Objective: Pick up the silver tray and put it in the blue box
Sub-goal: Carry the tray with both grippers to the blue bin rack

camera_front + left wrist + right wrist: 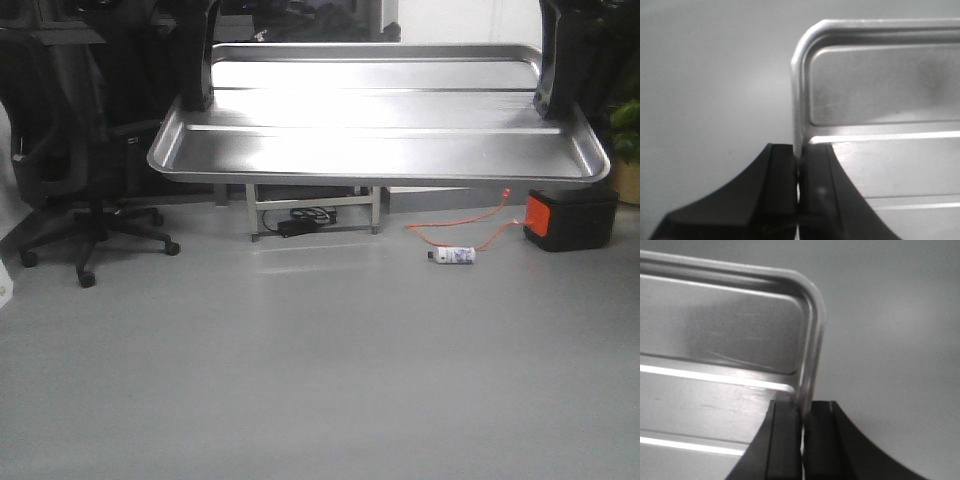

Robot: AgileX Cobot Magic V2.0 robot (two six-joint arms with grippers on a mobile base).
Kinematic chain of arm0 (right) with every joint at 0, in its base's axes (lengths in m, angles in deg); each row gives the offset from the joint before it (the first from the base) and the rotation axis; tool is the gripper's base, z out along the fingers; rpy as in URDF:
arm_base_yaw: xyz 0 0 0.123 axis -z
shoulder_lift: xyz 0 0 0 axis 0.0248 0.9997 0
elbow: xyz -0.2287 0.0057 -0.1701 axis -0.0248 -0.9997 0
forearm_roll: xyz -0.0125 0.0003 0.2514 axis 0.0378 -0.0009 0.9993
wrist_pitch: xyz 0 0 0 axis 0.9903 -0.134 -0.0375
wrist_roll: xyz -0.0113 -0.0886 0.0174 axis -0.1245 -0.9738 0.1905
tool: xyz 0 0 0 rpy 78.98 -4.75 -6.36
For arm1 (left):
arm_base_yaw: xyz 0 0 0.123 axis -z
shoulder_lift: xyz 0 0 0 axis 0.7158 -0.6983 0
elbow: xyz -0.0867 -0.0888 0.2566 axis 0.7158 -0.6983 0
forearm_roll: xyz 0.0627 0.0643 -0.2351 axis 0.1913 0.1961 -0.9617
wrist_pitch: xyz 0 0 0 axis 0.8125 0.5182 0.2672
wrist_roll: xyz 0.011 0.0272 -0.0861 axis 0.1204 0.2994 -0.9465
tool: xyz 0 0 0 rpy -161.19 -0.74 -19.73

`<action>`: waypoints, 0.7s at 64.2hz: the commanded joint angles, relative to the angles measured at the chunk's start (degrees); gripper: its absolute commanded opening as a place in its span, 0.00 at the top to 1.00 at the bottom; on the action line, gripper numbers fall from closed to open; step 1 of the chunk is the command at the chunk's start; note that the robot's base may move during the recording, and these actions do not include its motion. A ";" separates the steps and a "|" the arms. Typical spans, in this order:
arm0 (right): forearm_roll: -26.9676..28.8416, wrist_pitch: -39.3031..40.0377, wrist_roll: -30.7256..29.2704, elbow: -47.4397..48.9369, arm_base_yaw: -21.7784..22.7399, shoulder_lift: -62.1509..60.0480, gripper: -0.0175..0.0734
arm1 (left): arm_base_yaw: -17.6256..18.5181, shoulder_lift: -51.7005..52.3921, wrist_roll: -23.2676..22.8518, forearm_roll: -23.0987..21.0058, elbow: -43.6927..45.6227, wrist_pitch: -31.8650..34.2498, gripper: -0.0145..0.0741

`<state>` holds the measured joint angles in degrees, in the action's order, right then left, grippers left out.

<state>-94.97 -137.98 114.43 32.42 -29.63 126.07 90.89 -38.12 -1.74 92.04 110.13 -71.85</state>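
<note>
The silver tray (380, 150) hangs level in the air above the grey floor, its two long ridges running across its shiny floor. My left gripper (197, 95) is shut on its left rim and my right gripper (553, 100) on its right rim. In the left wrist view the black fingers (782, 175) pinch the tray (880, 85) rim near a rounded corner, at the left gripper (799, 160). The right wrist view shows the same: the right gripper (802, 412) clamps the edge of the tray (715, 325). The blue box is out of view.
A black office chair (70, 170) stands at the left. Behind the tray a metal frame (315, 210) rests on the floor. At the right lie a small bottle (452, 256), an orange cable (470, 230) and a black-and-orange case (570, 218).
</note>
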 commanded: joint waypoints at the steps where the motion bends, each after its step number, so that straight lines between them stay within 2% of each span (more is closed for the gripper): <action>1: -3.09 2.24 -0.81 1.68 0.14 -2.21 0.74 | 0.37 2.63 1.41 1.52 1.55 -0.44 0.95; 45: -3.09 2.24 -0.81 1.68 0.14 -2.21 0.74 | 0.37 2.63 1.41 1.23 1.55 -0.44 0.95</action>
<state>-95.10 -137.98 114.43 32.42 -29.63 126.07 90.89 -38.12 -1.74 91.66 110.13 -71.85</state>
